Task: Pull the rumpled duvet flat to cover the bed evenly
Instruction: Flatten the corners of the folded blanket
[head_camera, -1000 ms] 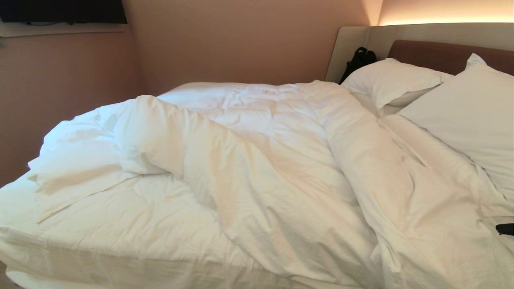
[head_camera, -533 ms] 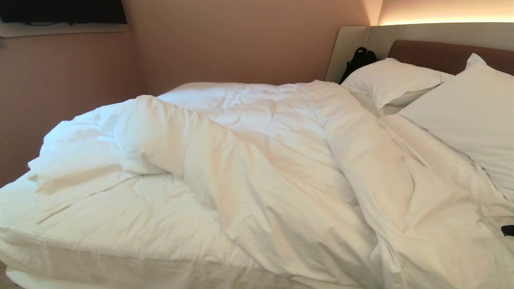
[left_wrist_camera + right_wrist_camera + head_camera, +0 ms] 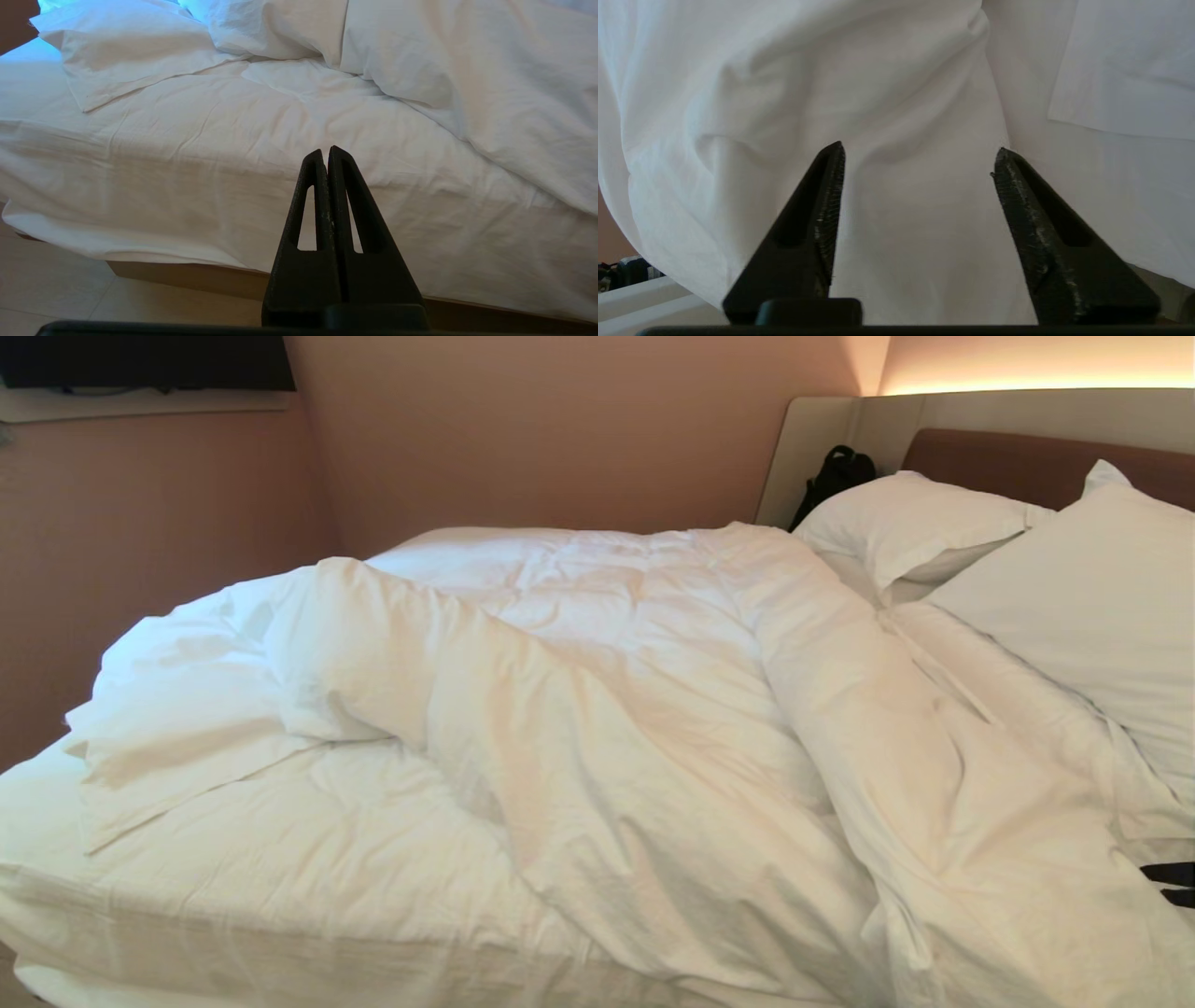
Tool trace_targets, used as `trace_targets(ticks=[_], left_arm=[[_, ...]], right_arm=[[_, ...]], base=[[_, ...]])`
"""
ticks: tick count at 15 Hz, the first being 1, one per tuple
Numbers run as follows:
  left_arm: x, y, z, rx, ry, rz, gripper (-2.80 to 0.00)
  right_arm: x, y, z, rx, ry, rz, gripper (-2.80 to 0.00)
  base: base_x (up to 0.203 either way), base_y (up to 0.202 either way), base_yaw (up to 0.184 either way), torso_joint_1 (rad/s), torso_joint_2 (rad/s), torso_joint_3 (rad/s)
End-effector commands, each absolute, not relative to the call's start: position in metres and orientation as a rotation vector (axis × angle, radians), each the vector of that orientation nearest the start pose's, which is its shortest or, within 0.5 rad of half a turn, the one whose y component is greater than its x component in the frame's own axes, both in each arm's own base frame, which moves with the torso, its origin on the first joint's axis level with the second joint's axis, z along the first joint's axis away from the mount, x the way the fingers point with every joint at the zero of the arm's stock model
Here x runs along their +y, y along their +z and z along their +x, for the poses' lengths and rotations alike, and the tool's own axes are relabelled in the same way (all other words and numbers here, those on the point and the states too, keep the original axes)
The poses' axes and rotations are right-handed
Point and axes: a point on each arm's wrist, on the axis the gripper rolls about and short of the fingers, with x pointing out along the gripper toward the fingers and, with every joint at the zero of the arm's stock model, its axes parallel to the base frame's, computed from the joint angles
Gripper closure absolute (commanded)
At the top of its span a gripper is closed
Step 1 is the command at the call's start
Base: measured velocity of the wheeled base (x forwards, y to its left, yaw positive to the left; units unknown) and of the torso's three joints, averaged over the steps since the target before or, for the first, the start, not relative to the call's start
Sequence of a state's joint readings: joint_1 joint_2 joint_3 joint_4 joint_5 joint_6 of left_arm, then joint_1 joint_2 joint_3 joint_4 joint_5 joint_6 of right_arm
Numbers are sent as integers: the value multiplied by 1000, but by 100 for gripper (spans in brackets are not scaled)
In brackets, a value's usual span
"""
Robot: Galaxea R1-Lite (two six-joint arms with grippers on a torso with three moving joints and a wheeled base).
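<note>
Head view: the duvet (image 3: 635, 728) lies bunched in ridges across the bed (image 3: 280, 933), flattening not yet done, right gripper (image 3: 1173, 883) at four o'clock; left wrist view: left gripper (image 3: 326, 154) closed, empty, off the bed; right wrist view: jaws apart, empty, facing duvet folds.

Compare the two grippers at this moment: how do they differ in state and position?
The left gripper is shut, fingers pressed together; the right gripper is open. The left hangs back off the bed's side; the right sits close against the duvet. Neither holds fabric. Both have black tapered fingers.
</note>
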State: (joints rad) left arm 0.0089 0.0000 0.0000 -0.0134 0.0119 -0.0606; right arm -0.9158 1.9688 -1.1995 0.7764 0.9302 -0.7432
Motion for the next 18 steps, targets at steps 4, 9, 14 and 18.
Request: trace_targets(ticks=[4, 9, 14, 18], left_arm=[[0, 77, -23, -13, 21, -61, 0], [0, 77, -23, -13, 21, -61, 0], [0, 77, -23, -13, 21, -61, 0], [0, 77, -23, -13, 21, -61, 0]], right_arm=[[-207, 103, 212, 865, 420, 552, -280], [-197, 96, 223, 921, 456, 518, -280], [-189, 92, 224, 996, 454, 498, 0], [-189, 96, 225, 986, 450, 487, 0]], base=[[0, 0, 0, 0, 0, 0], [0, 0, 0, 0, 0, 0], [0, 0, 0, 0, 0, 0], [0, 0, 0, 0, 0, 0]])
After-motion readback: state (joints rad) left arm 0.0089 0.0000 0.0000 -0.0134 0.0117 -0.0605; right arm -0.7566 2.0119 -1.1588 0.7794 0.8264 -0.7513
